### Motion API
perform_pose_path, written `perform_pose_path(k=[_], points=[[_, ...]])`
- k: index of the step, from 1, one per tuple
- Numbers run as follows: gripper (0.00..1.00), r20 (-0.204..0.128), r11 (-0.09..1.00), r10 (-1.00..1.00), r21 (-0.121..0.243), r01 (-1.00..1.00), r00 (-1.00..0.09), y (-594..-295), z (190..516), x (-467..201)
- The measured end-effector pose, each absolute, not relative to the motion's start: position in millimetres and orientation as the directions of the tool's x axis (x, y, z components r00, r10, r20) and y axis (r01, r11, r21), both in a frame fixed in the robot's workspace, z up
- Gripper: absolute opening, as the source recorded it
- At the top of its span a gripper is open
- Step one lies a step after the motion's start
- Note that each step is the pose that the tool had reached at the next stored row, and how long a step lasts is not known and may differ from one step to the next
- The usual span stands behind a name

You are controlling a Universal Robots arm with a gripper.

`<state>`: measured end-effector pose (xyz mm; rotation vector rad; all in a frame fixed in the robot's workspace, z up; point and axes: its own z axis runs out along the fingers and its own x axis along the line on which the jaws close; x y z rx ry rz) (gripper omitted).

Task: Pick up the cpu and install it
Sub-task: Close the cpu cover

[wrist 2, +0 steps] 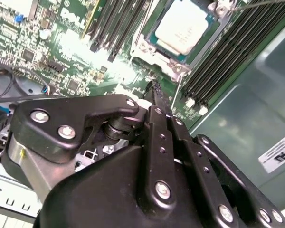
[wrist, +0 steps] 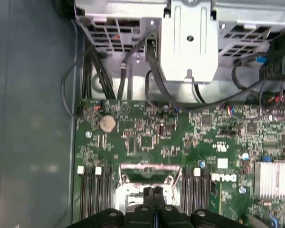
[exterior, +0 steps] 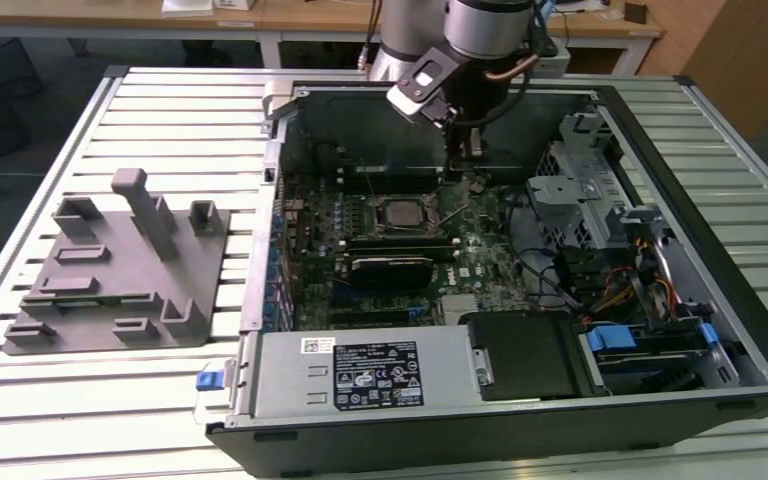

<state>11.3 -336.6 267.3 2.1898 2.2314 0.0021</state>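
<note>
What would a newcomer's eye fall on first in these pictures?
First, the open computer case lying on the slatted table, with the robot arm reaching down into it. Next, the silver cpu seated in its socket on the green motherboard, with the shut gripper close beside it. The grey fixture plate stands at the exterior view's left.

cpu (wrist 2: 184, 27) lies in socket (wrist 2: 146, 49)
</note>
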Motion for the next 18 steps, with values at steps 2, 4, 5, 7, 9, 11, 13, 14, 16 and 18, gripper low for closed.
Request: perform_pose_path(k=[2,4,5,7,9,11,13,14,16,18], points=[[0.11,-0.01,0.019,1.0,0.011,1.0,-0.019,-336.6,267.0,15.1],[0.11,-0.01,0.019,1.0,0.011,1.0,-0.019,-336.6,266.7,18.2],[0.11,-0.01,0.019,1.0,0.011,1.0,-0.019,-336.6,266.6,19.7],[0.11,-0.01,0.019,1.0,0.01,1.0,-0.019,-336.6,266.3,23.2],[0.11,-0.01,0.019,1.0,0.01,1.0,-0.019,-336.5,266.0,26.9],[0.11,-0.01,0.019,1.0,0.009,1.0,-0.019,-336.4,265.8,30.3],[0.11,-0.01,0.019,1.0,0.009,1.0,-0.019,-336.4,265.5,33.5],[0.11,-0.01,0.019,1.0,0.009,1.0,-0.019,-336.3,265.4,35.1],[0.11,-0.01,0.019,1.0,0.009,1.0,-0.019,-336.2,265.0,38.3],[0.11,-0.01,0.019,1.0,0.009,1.0,-0.019,-336.2,264.2,40.5]])
